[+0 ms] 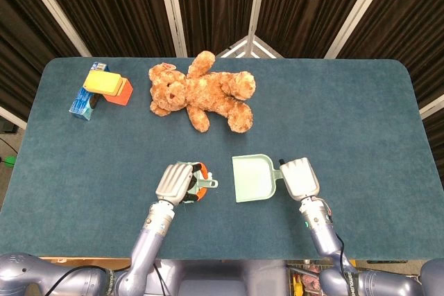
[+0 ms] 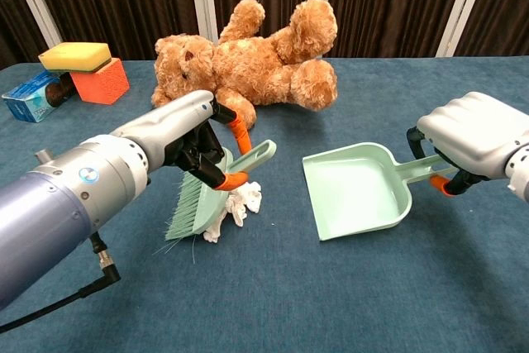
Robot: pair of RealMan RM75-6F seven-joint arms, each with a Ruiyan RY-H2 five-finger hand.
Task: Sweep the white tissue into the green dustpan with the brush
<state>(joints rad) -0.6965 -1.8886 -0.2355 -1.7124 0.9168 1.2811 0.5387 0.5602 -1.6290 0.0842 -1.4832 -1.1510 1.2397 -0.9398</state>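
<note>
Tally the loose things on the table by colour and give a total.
Green: 2, brush and dustpan
White: 1, tissue
Brown: 1, teddy bear
Yellow: 1, sponge
Orange: 1, block
Blue: 1, box
Total: 7

brush [image 2: 198, 197] bristles point away from crumpled white tissue [image 2: 240, 202], green dustpan [image 2: 357, 191] near.
</note>
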